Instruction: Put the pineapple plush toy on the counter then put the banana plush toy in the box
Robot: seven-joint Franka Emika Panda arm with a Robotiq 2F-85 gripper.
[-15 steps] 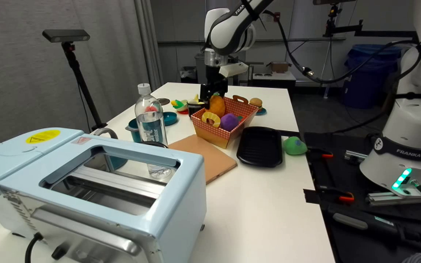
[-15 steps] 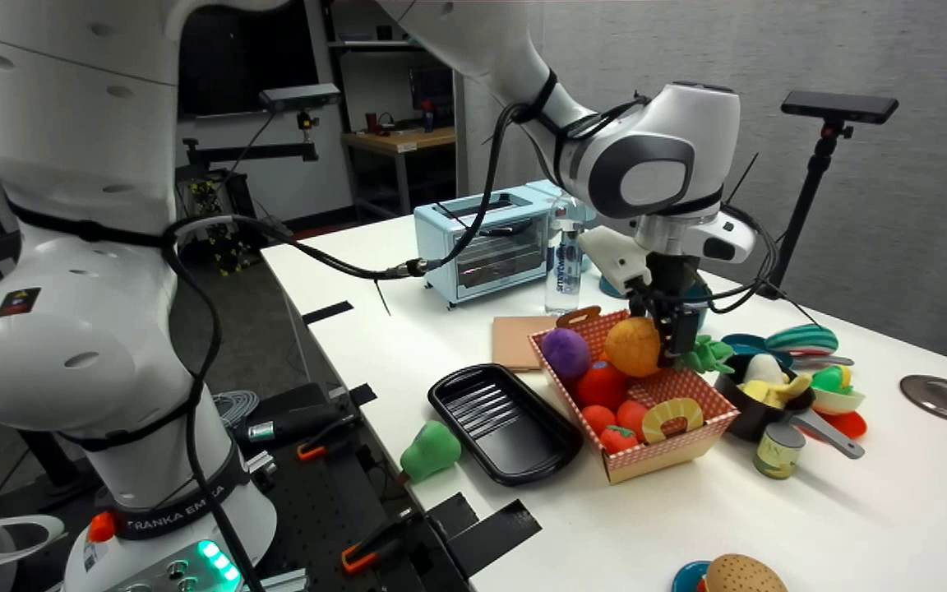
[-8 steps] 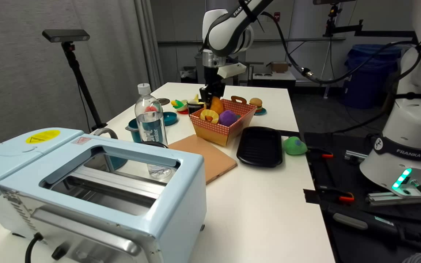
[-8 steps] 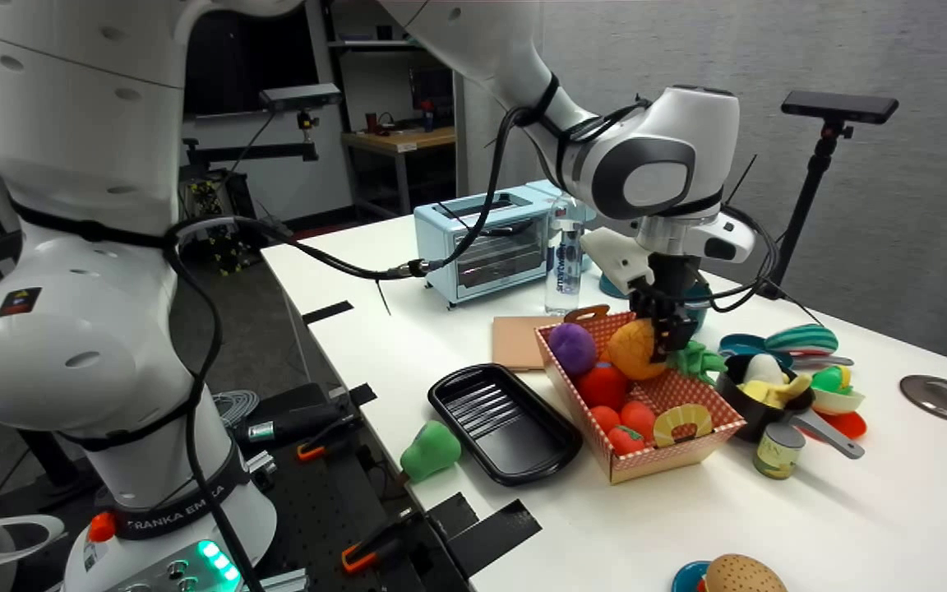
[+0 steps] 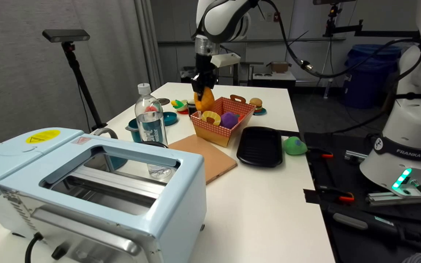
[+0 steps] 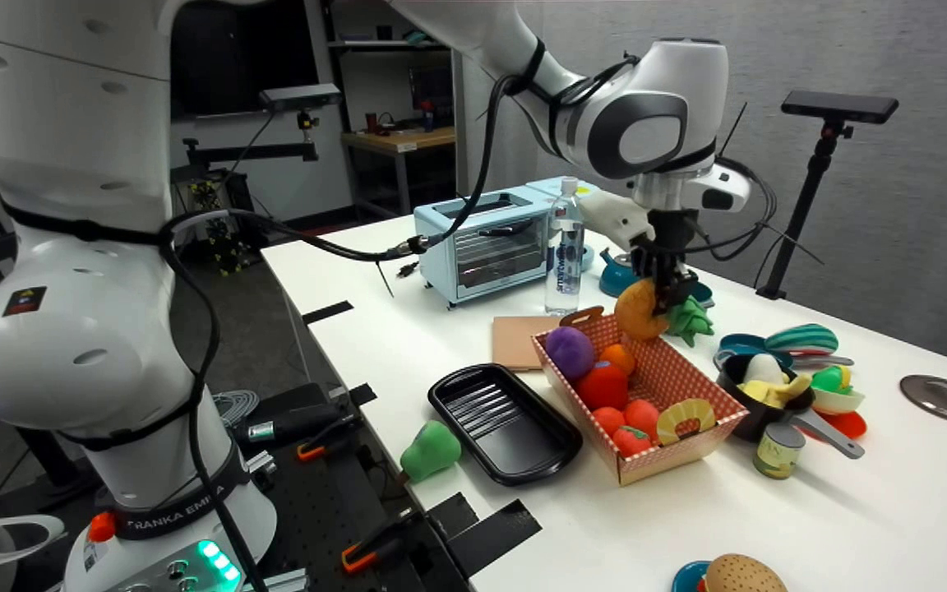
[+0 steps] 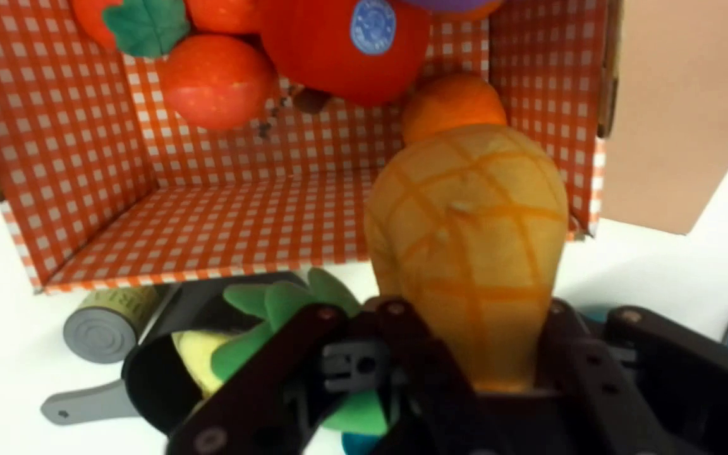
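Note:
My gripper (image 7: pixel 476 309) is shut on the orange-yellow pineapple plush toy (image 7: pixel 471 234), whose body sits between the fingers. Its green leaves (image 6: pixel 690 319) stick out to one side. The pineapple hangs over a corner of the box (image 6: pixel 691 380), a red-checked basket with a card base, partly above its rim. Inside the box lie several soft fruits. The yellow banana plush toy (image 6: pixel 761 392) rests in a black pot beside the box, and is partly covered by the leaves in the wrist view. The white counter (image 6: pixel 868 518) carries all of these.
A black dish (image 6: pixel 506 423) and a green pear (image 6: pixel 431 450) lie on the box's robot side. A can (image 6: pixel 779 450) stands by the black pot (image 6: pixel 749 421). A water bottle (image 5: pixel 150 128), tan board (image 5: pixel 205 157) and pale blue toaster (image 5: pixel 181 190) stand beyond the box.
The jaws have closed on the pineapple. It has risen from among the fruits in the box and shifted towards the box's edge, uncovering an orange fruit beneath.

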